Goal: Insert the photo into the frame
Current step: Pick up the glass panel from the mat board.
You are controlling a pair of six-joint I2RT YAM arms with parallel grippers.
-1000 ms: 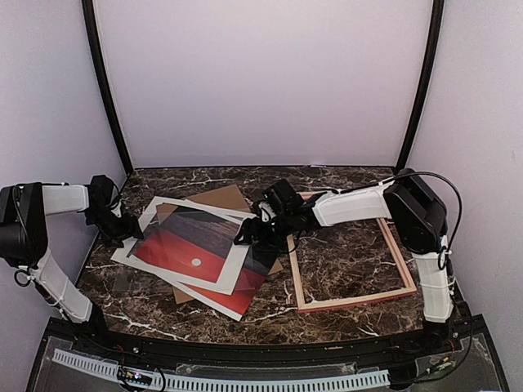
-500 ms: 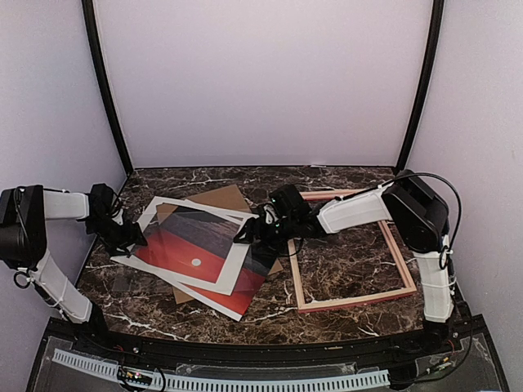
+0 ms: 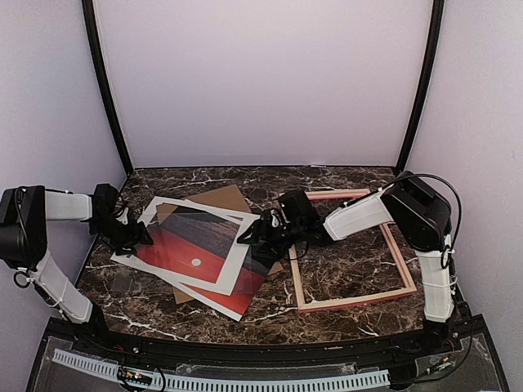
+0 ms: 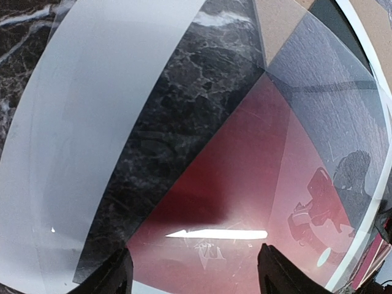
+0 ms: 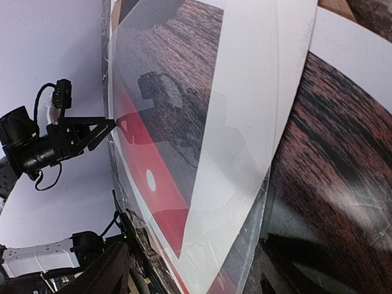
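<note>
Nearest me, the photo (image 3: pixel 192 245) lies flat on the table (image 3: pixel 327 180), left of the empty frame (image 3: pixel 353 300). My left claw (image 3: pixel 140 237) and right claw (image 3: pixel 245 238) flank its opposite edges, both spread and gripping nothing, placed to lift it evenly. Brown cardboard (image 3: pixel 225 198) shows behind.

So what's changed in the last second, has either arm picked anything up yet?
The left gripper slid right, up to the photo's left edge. The right arm's wrist sank and shifted toward the frame, while the right gripper stayed at the photo's right edge. Nothing was taken hold of or let go; both grippers look open. The photo, frame and brown cardboard lie as before.
</note>
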